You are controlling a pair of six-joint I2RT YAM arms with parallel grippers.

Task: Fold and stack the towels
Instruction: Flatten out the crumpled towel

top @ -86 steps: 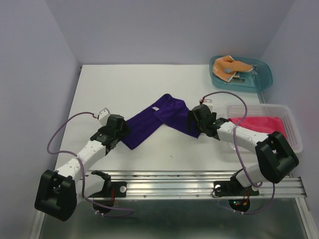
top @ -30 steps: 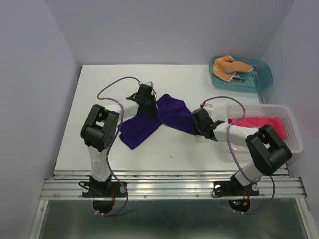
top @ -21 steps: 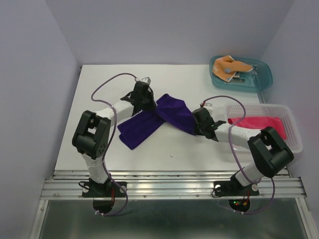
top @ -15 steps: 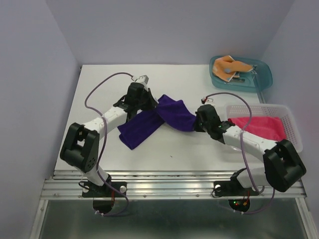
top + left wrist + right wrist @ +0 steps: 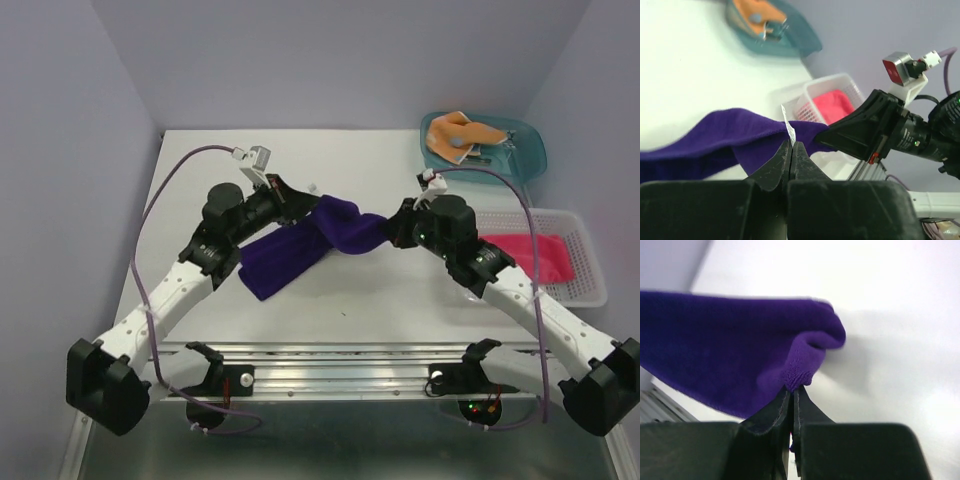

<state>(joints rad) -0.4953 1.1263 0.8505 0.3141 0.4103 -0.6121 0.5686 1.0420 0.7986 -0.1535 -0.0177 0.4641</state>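
Observation:
The dark purple towel (image 5: 290, 248) hangs lifted at its far end, its near end lying on the white table (image 5: 200, 160). My left gripper (image 5: 312, 207) is shut on its edge by the white label (image 5: 788, 131). My right gripper (image 5: 393, 232) is shut on the other lifted corner (image 5: 805, 367). In the left wrist view the purple cloth (image 5: 725, 135) stretches across to the right gripper (image 5: 832, 134). The pink-red towel (image 5: 528, 250) lies in a white basket (image 5: 590, 290). The orange dotted towel (image 5: 455, 135) sits in a teal tray (image 5: 535, 150).
The basket stands at the table's right edge, the teal tray at the far right corner, with small items beside the orange towel. Purple walls close in the back and both sides. A metal rail (image 5: 340, 365) runs along the near edge.
Both arms have risen and swung inward, lifting the far end of the purple towel off the table. The lifted cloth now sags between the two shut grippers.

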